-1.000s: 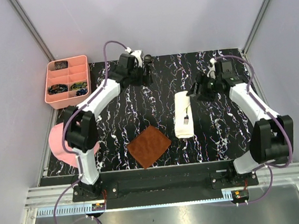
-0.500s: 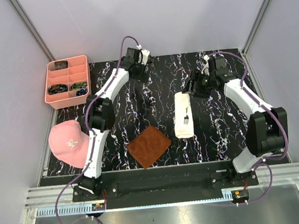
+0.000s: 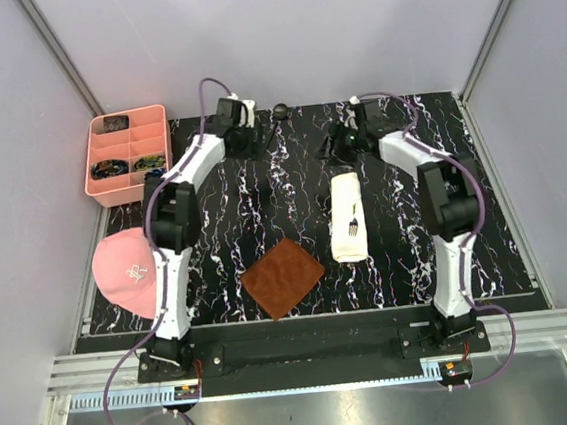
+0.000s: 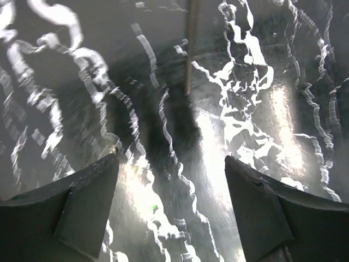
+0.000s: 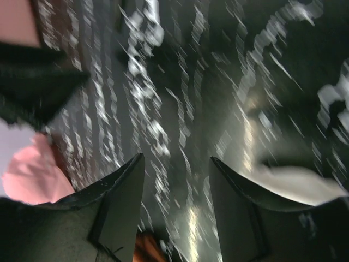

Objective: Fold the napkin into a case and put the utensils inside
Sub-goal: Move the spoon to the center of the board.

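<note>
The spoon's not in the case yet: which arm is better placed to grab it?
Left, probably: the left gripper is open with the spoon just ahead; the right gripper is over by the case.

table (image 3: 408, 251): black with white marble veins, smooth and pretty glossy, the lights glare right off it
case (image 3: 348, 241): cream cloth, soft, matt, stacked in layers
fork (image 3: 352, 224): grey metal, slight sheen
spoon (image 3: 278, 112): dark and dull, can't tell what it's made of
mat (image 3: 284, 277): brown, rough ribbed texture, matt
tray (image 3: 121, 196): pink plastic, smooth, low shine
cap (image 3: 129, 273): pink fabric, matt
arms (image 3: 194, 171): white shells look like glossy plastic, black joints duller
fingers (image 4: 82, 207): matt black, plastic look, slightly grainy
</note>
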`<action>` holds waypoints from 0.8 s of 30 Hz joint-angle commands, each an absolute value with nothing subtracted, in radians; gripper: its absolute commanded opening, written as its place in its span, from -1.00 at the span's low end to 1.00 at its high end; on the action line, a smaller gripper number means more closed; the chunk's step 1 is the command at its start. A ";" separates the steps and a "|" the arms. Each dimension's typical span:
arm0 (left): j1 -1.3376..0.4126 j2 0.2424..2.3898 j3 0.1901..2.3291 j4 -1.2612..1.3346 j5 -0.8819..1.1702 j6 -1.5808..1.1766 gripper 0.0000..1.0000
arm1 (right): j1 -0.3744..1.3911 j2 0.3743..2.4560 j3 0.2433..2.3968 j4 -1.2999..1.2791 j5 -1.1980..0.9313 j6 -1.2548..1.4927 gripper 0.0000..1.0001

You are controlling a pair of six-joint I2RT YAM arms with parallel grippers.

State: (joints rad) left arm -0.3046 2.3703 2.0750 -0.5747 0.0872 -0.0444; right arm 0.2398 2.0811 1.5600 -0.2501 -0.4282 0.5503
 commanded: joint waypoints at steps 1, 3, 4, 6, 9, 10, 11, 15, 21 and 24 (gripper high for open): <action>-0.244 2.142 1.962 -0.402 0.135 -0.248 0.55 | 0.302 2.251 1.834 -0.103 -0.477 0.650 0.16; -0.207 2.100 1.899 -0.350 0.159 -0.386 0.51 | 0.328 2.363 1.973 -0.095 -0.472 0.675 0.17; -0.198 2.054 1.825 -0.325 0.185 -0.431 0.49 | 0.336 2.399 2.018 -0.089 -0.471 0.693 0.16; -0.175 2.005 1.735 -0.213 0.213 -0.529 0.34 | 0.353 2.503 2.138 -0.055 -0.492 0.724 0.14; -0.169 1.927 1.617 -0.092 0.262 -0.575 0.29 | 0.383 2.624 2.293 -0.009 -0.517 0.785 0.00; -0.169 1.910 1.603 -0.086 0.274 -0.577 0.29 | 0.394 2.657 2.334 0.035 -0.518 0.810 -0.03; -0.169 1.905 1.601 -0.086 0.281 -0.583 0.29 | 0.399 2.687 2.379 0.041 -0.523 0.821 -0.05; -0.167 1.890 1.588 -0.077 0.311 -0.591 0.28 | 0.400 2.861 2.620 0.058 -0.532 0.919 -0.49; -0.161 1.871 1.542 -0.038 0.348 -0.617 0.28 | 0.402 2.927 2.675 0.081 -0.482 0.959 -0.73; -0.161 1.859 1.526 -0.003 0.373 -0.647 0.28 | 0.408 2.960 2.718 0.064 -0.463 0.965 -0.76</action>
State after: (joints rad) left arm -0.1680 1.9358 1.5421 -0.1093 0.3111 -0.6037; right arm 0.4057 2.9421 2.6282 0.0174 -0.4953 0.9272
